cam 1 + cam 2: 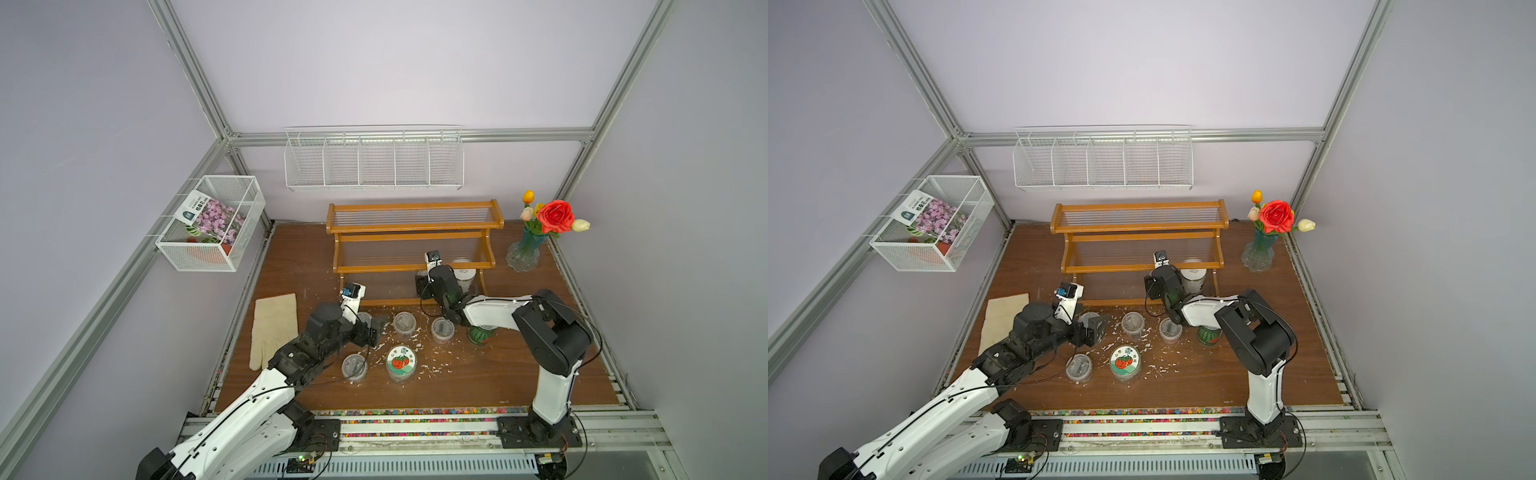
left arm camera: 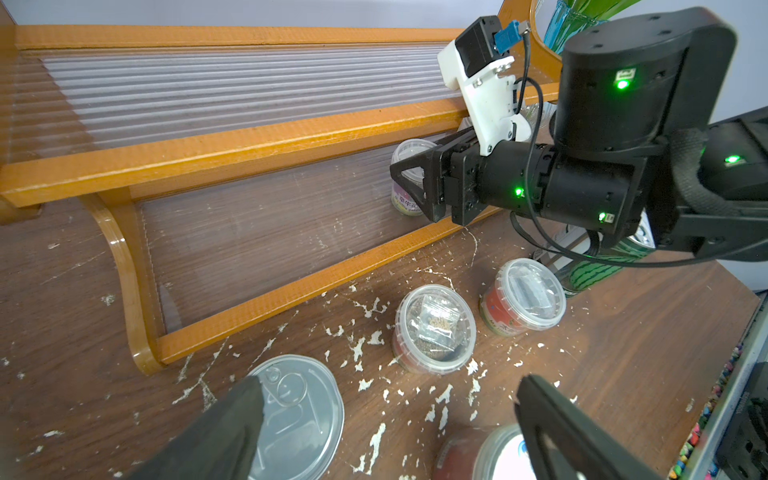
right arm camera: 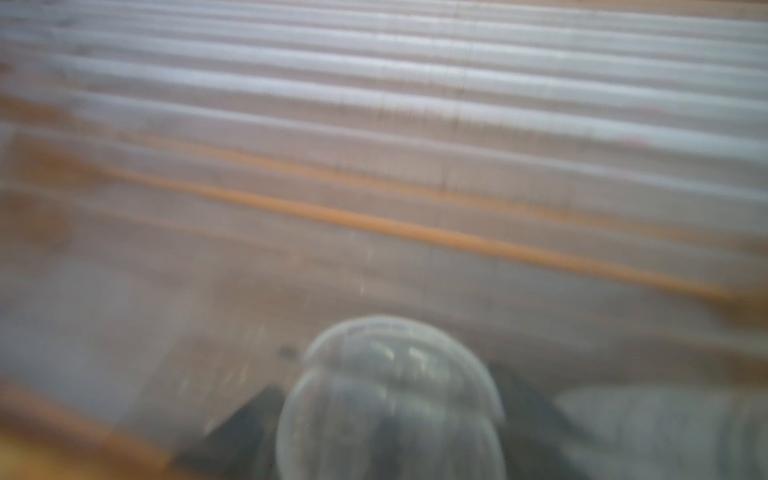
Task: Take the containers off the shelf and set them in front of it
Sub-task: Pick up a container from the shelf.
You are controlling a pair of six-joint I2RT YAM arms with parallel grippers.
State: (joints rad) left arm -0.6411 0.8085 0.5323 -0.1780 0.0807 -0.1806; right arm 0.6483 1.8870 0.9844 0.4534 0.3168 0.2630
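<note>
The shelf (image 1: 415,227) stands at the back of the table. On its lowest tier a small clear cup (image 2: 409,150) sits between the fingers of my right gripper (image 1: 423,279). The right wrist view is blurred: the clear cup (image 3: 390,415) fills the gap between the dark fingers (image 3: 249,419), and contact is unclear. A white-label tin (image 1: 463,274) stands beside it on the same tier. My left gripper (image 2: 388,386) hangs open over the table in front, above a pull-tab tin (image 2: 299,411). The tomato-lidded tub (image 1: 401,362), three clear cups (image 1: 404,324) and the watermelon tin (image 1: 480,334) stand in front.
A pale glove (image 1: 274,328) lies at the table's left edge. A glass vase of flowers (image 1: 525,249) stands right of the shelf. A white mesh basket (image 1: 212,224) and a white wire rack (image 1: 374,162) hang on the walls. White flakes litter the table (image 1: 498,374).
</note>
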